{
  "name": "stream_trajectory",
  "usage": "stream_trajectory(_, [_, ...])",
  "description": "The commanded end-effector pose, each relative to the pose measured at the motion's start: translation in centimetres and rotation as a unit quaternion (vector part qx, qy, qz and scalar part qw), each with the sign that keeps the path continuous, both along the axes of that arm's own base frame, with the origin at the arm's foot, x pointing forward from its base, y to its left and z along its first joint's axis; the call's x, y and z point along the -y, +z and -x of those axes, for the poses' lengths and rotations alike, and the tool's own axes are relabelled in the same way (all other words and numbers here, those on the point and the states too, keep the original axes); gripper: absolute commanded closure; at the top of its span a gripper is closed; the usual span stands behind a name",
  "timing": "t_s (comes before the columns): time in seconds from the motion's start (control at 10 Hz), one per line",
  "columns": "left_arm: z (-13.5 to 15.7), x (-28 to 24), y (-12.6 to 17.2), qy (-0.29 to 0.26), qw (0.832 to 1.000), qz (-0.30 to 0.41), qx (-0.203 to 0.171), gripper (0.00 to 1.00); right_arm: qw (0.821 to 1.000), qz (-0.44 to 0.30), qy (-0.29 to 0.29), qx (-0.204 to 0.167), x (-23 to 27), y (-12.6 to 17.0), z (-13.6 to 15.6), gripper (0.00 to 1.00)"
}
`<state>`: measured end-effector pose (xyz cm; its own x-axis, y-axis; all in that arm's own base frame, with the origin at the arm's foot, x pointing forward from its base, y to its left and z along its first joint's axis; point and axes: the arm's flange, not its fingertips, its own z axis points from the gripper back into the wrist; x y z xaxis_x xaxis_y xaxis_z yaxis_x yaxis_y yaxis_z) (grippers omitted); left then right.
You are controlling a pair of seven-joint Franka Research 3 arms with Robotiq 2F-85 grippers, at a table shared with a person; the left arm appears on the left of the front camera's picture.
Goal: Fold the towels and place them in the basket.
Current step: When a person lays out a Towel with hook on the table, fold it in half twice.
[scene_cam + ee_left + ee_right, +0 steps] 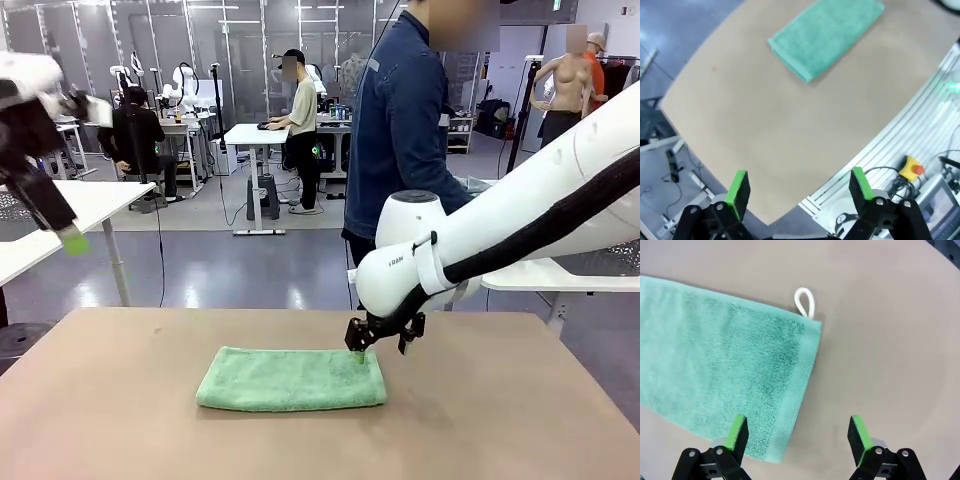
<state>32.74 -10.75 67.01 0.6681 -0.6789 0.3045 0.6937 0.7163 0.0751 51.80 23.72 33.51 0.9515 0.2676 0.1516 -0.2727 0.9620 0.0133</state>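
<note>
Both my grippers open, mint towel flat on the table

My right gripper [798, 435] hangs low over the right-hand end of the mint green towel [292, 378], with its jaws spread wide and nothing between them. In my right wrist view one green pad [737, 432] sits above the towel's short hemmed edge, near a corner, and the other pad is over bare tabletop just beside that edge. I cannot tell whether either fingertip touches the cloth. The white corner loop [805, 302] pokes out from the towel's other corner on that same end and lies on the table.

My left gripper [799, 190] is held high on the left side, well apart from the towel, with its jaws just as wide and empty. From there I look down on the table's near edge, with the towel far off at the top of the view.

The towel lies as a long folded rectangle near the middle of the brown table [500, 420], lengthwise from left to right. A person [400, 130] in a dark blue jacket stands at the far side, behind my right arm
</note>
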Motion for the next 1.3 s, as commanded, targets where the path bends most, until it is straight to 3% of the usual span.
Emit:
stream_trajectory(0.0, [2.3,-1.0,4.2,0.023,1.0,-0.006,0.001,0.0,0.999,0.02,-0.029,-0.02,-1.1,-1.2,-0.3,0.0])
stream_trajectory(0.3, [5.6,-3.4,9.5,0.06,0.998,0.035,0.003,0.0,0.998,0.018,-0.058,-0.012,-1.1,-2.5,-1.1,0.0])
stream_trajectory(1.0, [11.3,-6.2,13.0,0.096,0.993,0.057,0.04,0.0,0.997,0.021,-0.072,-0.033,-1.6,-4.6,-1.6,0.0])
stream_trajectory(1.1, [9.1,-6.6,12.2,0.081,0.994,0.06,0.042,0.0,0.997,0.02,-0.073,-0.032,-1.5,-4.7,-1.7,0.0])
stream_trajectory(1.2, [9.1,-6.6,12.2,0.081,0.994,0.06,0.042,0.0,0.997,0.02,-0.073,-0.034,-1.5,-4.8,-1.6,0.0])
